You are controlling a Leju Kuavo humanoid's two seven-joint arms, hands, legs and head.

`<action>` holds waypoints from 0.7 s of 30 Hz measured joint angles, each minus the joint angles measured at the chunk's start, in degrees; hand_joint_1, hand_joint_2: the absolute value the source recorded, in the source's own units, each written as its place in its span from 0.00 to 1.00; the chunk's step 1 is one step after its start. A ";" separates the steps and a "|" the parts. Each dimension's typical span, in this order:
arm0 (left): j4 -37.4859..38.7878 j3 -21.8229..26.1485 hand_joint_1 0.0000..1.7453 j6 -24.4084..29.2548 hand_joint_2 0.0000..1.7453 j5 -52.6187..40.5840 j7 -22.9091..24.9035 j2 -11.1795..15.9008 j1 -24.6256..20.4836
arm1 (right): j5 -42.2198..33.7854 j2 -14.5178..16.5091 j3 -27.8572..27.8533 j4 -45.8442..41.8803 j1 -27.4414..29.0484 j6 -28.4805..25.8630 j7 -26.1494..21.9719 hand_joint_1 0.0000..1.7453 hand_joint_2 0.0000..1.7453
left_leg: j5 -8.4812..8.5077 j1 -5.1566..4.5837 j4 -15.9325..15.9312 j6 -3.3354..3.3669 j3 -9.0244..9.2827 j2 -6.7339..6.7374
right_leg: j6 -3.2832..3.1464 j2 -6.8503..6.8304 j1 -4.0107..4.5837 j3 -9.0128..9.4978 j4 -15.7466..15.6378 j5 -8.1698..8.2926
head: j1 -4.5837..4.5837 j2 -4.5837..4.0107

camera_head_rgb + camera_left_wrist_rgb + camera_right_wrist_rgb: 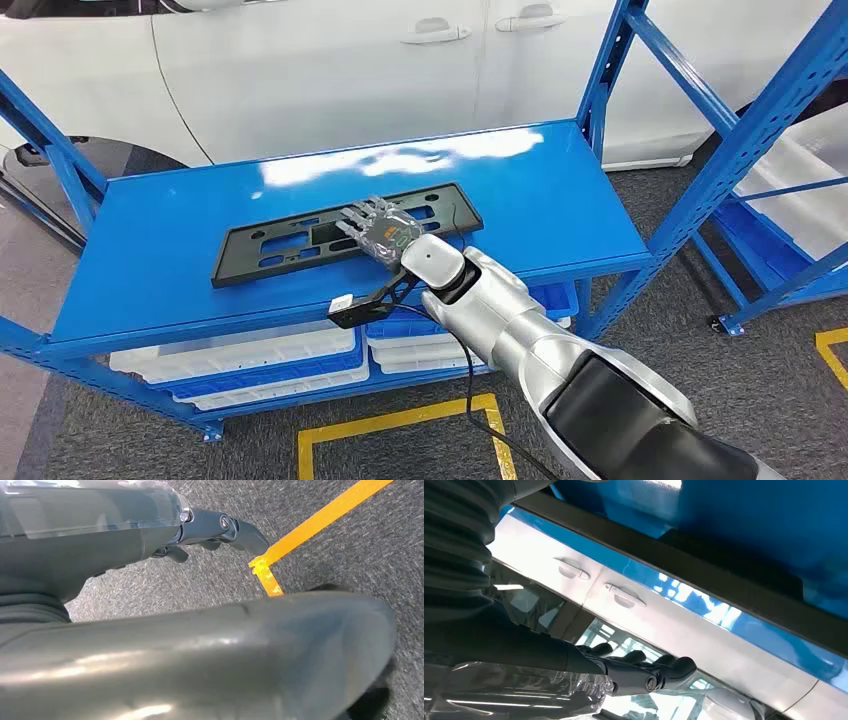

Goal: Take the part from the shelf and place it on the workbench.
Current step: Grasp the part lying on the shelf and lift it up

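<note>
A long black plastic part (290, 245) with several cut-outs lies flat on the blue shelf top (150, 260). My right hand (380, 228) reaches over its right half with the fingers stretched out straight and nothing held. From the right wrist camera the fingers (649, 672) hover a little off the part's dark edge (704, 575), with a gap between them. My left hand (125, 535) hangs over the grey floor, its fingers (235, 530) apart from the thumb and holding nothing.
A white car (330, 60) stands close behind the shelf. White and blue bins (260, 360) sit on the lower level. A second blue rack (760, 130) stands to the right. Yellow tape (400, 425) marks the grey carpet in front.
</note>
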 joint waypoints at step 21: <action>0.00 -0.75 0.00 -0.18 0.00 -0.05 -0.21 -0.05 -0.15 | 1.64 -0.27 2.66 5.44 -2.22 2.54 4.08 0.00 1.00 | 7.82 -0.16 -15.77 2.84 7.73 -0.01 | 2.78 -0.02 -0.49 -2.92 6.64 -1.97 | 0.00 0.00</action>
